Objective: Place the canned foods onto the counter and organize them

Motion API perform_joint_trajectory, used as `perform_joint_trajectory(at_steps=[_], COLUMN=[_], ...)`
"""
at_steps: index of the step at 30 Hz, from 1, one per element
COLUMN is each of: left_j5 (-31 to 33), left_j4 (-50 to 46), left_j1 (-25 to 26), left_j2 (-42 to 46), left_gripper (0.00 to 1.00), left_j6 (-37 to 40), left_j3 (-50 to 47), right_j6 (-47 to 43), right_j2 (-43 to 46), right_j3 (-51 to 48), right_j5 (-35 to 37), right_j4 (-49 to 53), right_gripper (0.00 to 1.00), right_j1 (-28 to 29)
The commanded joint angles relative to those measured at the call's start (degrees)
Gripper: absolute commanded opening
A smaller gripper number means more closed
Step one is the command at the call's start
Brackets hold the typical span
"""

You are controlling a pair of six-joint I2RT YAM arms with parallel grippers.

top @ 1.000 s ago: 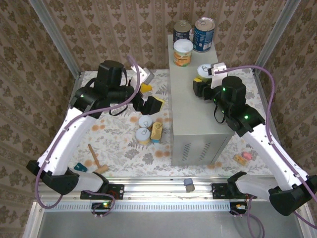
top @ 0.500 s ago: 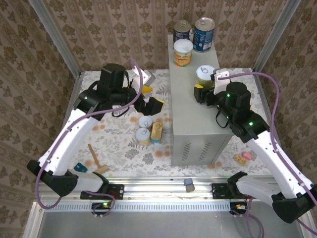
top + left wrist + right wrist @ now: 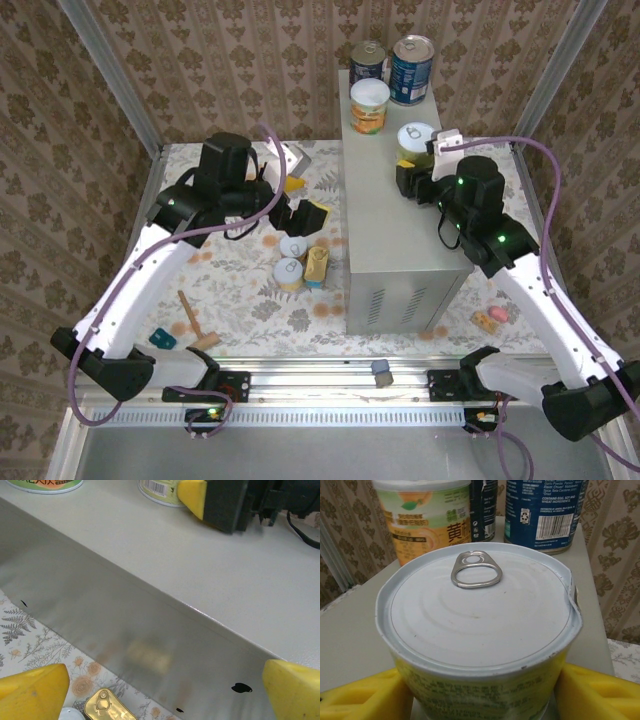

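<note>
On the grey counter (image 3: pixel 385 215) stand two dark-blue cans (image 3: pixel 368 62) (image 3: pixel 411 69) at the far end and an orange-labelled can (image 3: pixel 369 105) in front of them. My right gripper (image 3: pixel 420 160) is shut on a yellow-labelled can (image 3: pixel 480 625) that stands upright on the counter top, with the yellow fingers (image 3: pixel 360 697) pressed against both its sides. On the floral table beside the counter are two short cans (image 3: pixel 294 246) (image 3: pixel 288 273) and the flat gold tin (image 3: pixel 107 707). My left gripper (image 3: pixel 303 198) hovers open above them, facing the counter's side wall (image 3: pixel 150 630).
A wooden mallet (image 3: pixel 197 322) and a teal block (image 3: pixel 162 339) lie near the table's front left. A small pink-and-yellow item (image 3: pixel 490 318) lies right of the counter. Patterned walls and metal frame posts close in the back and sides.
The right jaws have closed onto the yellow-labelled can and it sits slightly farther back on the counter. The left gripper has shifted a little and stays open.
</note>
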State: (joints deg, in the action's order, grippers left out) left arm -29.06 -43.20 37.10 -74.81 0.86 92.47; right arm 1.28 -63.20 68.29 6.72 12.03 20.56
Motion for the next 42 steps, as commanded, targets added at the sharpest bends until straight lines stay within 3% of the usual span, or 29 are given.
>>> perform_joint_trajectory(at_steps=[1, 16, 42], left_j5=[0.3, 0.7, -1.2], left_j4=[1.4, 1.2, 2.0], left_j1=[0.3, 0.2, -1.1], left_j2=[2.0, 2.8, 2.8], left_gripper=[1.00, 1.00, 1.00], left_j6=[-0.4, 0.3, 1.0], left_j3=[-0.6, -1.2, -1.7], right_j6=[0.8, -0.2, -1.2], right_j2=[-3.0, -13.0, -19.3], right_j3=[1.2, 7.1, 9.1], right_j5=[-3.0, -7.3, -7.0], right_j4=[0.2, -3.0, -5.5], right_gripper=[0.70, 0.70, 0.71], right_j1=[-1.8, -7.2, -8.1])
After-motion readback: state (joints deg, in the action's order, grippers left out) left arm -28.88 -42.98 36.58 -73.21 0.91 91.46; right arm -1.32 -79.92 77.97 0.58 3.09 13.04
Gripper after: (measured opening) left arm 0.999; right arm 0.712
